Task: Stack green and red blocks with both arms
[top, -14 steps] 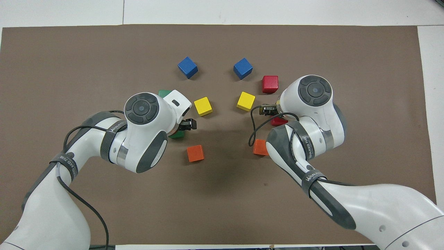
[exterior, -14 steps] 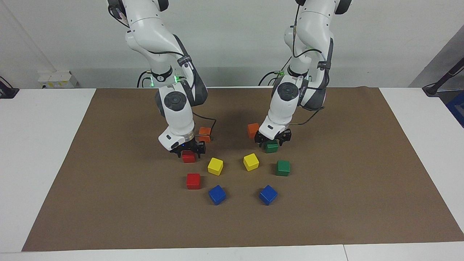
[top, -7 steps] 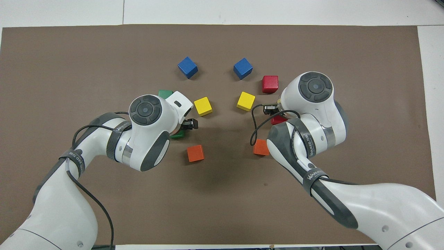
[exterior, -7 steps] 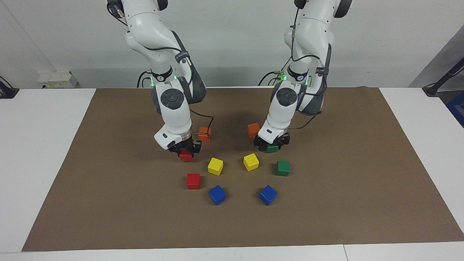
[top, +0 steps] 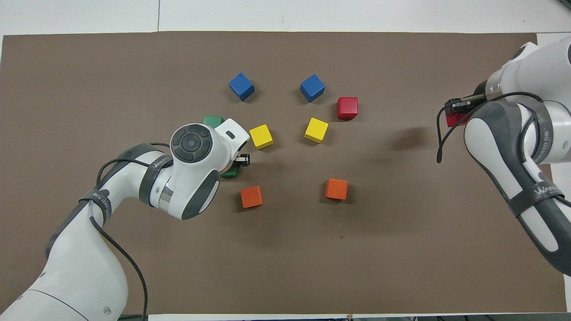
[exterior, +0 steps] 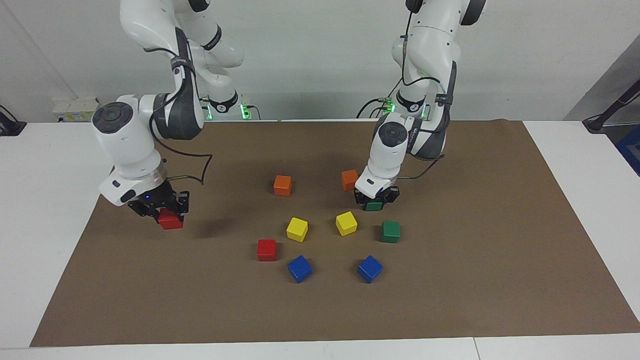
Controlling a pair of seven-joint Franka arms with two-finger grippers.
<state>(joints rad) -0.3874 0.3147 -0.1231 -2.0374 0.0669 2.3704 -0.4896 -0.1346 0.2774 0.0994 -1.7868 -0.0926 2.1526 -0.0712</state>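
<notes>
Gripping red block, right end effector nears mat edge.

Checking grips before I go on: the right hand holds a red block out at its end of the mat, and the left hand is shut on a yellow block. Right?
Not quite. In the facing view the left hand is shut on a green block, not a yellow one; both yellow blocks sit free on the mat. The right hand does hold a red block at its end of the mat.

Plain pale wall, white table, brown mat
</notes>
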